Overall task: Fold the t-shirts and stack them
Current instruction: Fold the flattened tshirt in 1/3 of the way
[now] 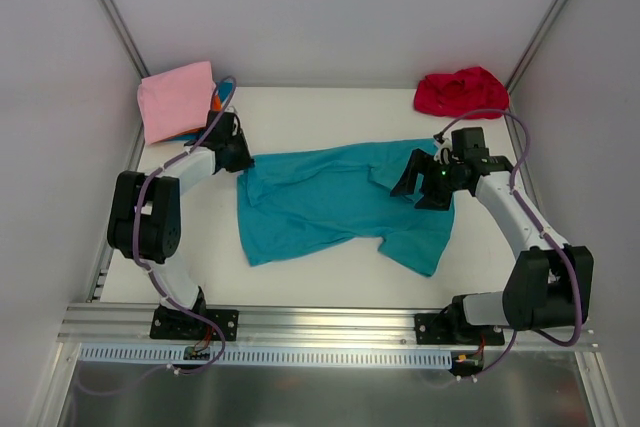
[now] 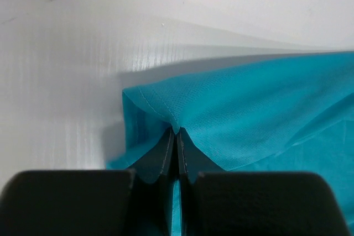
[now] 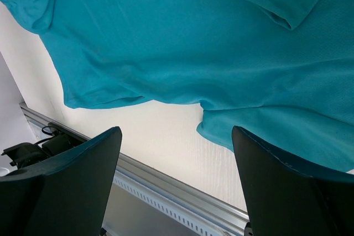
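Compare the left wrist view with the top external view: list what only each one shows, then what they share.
Only the left wrist view: a close look at the left gripper pinched shut on a stitched hem corner of the teal t-shirt.
Only the top external view: the pink t-shirt at the far left corner, the red t-shirt at the far right, and the right gripper open above the teal t-shirt.
Both: the teal t-shirt lying on the white table, with the left gripper at its edge.
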